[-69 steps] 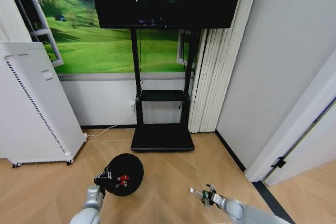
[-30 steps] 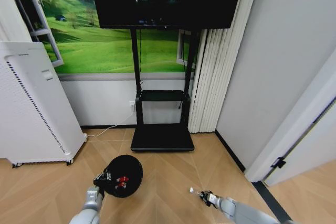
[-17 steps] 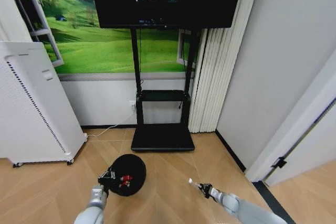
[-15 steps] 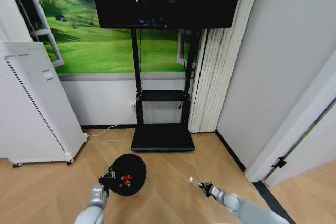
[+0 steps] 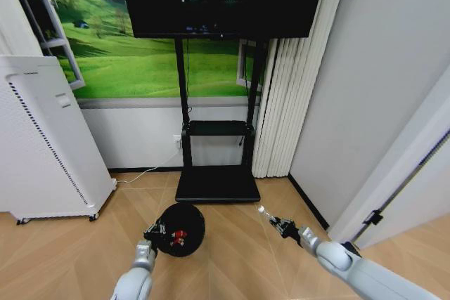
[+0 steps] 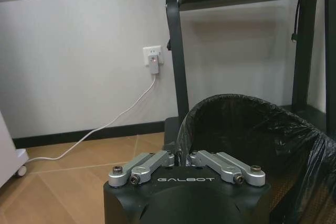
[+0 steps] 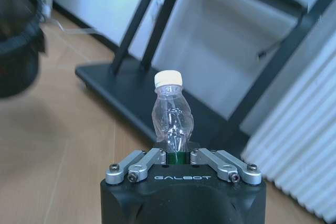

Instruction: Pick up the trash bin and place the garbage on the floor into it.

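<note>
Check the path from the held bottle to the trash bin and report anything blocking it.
Nothing visible blocks it. The right gripper is shut on the bottle, held above bare wood floor. The trash bin, gripped at its rim by the left gripper, has an open mouth. The TV stand base lies behind, off the path.

Bright, even room light (wide-angle bending at head-view edges).
</note>
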You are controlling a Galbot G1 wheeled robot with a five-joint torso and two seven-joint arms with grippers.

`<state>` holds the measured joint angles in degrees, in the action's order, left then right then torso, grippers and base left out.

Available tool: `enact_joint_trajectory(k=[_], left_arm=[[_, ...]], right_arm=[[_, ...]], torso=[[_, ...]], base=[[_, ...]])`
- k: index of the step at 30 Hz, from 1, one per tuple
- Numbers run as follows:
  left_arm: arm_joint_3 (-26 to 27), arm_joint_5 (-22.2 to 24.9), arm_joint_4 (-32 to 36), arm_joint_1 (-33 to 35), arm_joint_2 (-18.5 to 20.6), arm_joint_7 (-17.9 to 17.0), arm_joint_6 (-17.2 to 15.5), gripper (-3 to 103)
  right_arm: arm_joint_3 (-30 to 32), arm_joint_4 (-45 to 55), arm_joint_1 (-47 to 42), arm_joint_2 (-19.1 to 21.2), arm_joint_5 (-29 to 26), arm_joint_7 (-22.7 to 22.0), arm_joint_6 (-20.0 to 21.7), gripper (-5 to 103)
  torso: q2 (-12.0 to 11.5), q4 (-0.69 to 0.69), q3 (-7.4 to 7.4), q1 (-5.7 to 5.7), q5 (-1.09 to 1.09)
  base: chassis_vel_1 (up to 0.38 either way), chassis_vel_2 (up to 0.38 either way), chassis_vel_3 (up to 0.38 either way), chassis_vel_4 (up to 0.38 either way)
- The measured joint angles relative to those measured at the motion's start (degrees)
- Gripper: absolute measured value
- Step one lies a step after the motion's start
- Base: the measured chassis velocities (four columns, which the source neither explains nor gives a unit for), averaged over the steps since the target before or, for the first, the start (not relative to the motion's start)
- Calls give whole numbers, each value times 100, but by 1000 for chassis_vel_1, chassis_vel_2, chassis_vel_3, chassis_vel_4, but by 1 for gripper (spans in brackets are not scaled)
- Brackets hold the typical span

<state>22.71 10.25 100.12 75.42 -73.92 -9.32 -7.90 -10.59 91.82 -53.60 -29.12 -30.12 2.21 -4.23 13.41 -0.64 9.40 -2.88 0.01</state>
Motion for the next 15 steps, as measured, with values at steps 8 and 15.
enact_joint_trajectory(k=[8,15], left_arm=[[-402,-32,-187,-368,-292,-35,-59,6],[-677,-187,-454,-513,-560,-65,-60,6]], right_arm=[[56,791,105,-87,-395,117,-98,16],[-214,980,271,-455,-413,204,-146,16]], torso=[[0,0,0,0,-1],[1,0,0,0,0]], base=[[0,0,0,0],[0,0,0,0]])
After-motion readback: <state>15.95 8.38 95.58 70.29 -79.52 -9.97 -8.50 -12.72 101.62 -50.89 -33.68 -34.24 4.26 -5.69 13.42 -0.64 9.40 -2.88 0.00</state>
